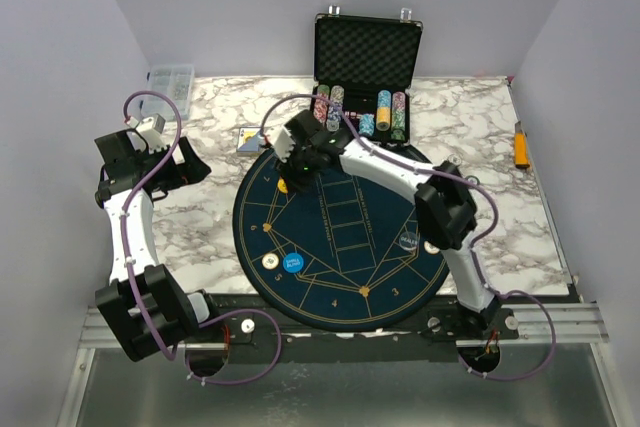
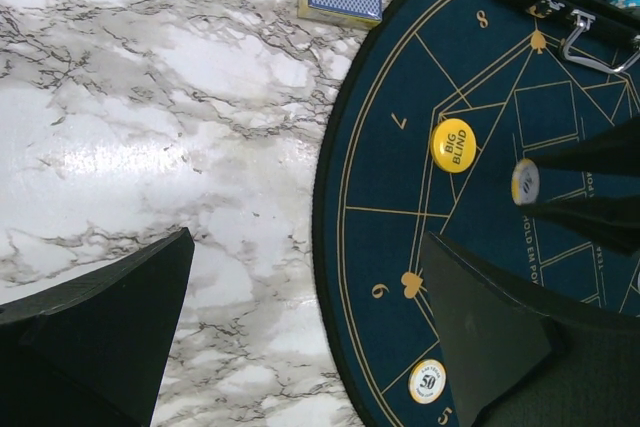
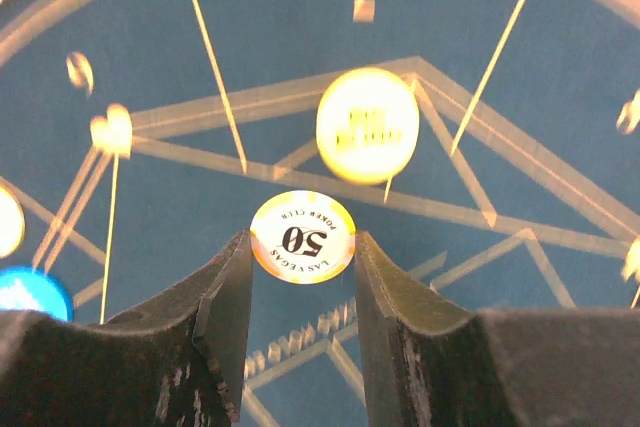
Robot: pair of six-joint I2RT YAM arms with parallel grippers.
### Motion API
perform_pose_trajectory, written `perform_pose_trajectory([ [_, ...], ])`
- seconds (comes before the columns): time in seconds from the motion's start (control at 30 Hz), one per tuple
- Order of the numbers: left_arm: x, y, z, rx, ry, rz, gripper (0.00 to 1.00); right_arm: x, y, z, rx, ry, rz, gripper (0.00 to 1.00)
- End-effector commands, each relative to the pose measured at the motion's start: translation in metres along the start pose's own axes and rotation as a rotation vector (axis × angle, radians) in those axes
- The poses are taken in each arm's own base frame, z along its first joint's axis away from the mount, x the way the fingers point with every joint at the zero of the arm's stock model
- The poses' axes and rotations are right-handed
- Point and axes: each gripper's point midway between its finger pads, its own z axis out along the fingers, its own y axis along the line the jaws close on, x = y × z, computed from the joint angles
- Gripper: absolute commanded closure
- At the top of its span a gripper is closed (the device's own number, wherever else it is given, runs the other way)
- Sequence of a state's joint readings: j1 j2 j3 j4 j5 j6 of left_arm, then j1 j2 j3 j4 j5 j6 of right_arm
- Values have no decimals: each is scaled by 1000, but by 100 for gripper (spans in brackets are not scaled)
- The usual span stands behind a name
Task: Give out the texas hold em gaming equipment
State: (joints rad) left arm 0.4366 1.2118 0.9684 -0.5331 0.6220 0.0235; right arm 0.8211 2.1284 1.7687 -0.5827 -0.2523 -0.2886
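My right gripper [image 3: 302,247] is shut on a cream and yellow "50" chip [image 3: 302,237], held by its rim just above the dark-blue mat [image 1: 340,267]. The chip also shows in the left wrist view [image 2: 524,182]. A yellow "big blind" disc [image 3: 367,125] lies on the mat just beyond it, near seat 7 [image 2: 453,145]. A blue "small blind" disc [image 1: 292,264] and another cream 50 chip [image 1: 270,261] lie at the mat's near left. A clear dealer disc [image 1: 407,240] lies at the right. My left gripper [image 2: 305,247] is open and empty over the marble beside the mat's left edge.
An open black case [image 1: 365,57] with several chip stacks stands behind the mat. A blue-backed card deck [image 1: 250,138] lies at the mat's far left. A clear compartment box [image 1: 170,82] sits at the back left and an orange tool [image 1: 521,145] at the right.
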Motion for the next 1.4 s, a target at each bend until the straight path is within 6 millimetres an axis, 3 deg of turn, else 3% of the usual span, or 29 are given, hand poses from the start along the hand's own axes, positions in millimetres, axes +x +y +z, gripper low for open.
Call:
perform_pose_trajectory([
  [0.0,-7,-7,-2,35,-19,18,2,-45,16,35,-34,-82,-31,68],
  [0.1,-7,-7,-2,35,-17,18,2,-62,22,50,-36,-110,-52,67],
  [0.27,-8,-7,-2,35,-19,20,2,-69,31,73,-54,-118,-64,68],
  [0.57,-8,-7,-1,38,-15,15,2,-57,29,99,-41,-98,-67,65],
  [0.67,-7,-7,-1,40,-13,14,2,-56,27,102,-33,-98,-68,59],
  [0.8,-7,-7,0,45,-12,16,2,-61,28,99,-36,-108,-67,44],
  [0.9,-7,-8,-1,53,-12,24,2,-79,33,79,-49,-156,-56,29],
  [1.03,-5,-10,-1,64,-13,38,2,-110,38,31,-50,-243,-46,26],
  [1.13,-2,-16,-2,90,-15,79,2,-118,31,-13,-44,-277,-26,25],
  [1.2,3,-23,-1,114,-9,129,2,-110,17,-40,-22,-272,-4,25],
  [1.37,27,-43,9,157,46,246,2,-49,-34,-103,81,-219,98,19],
])
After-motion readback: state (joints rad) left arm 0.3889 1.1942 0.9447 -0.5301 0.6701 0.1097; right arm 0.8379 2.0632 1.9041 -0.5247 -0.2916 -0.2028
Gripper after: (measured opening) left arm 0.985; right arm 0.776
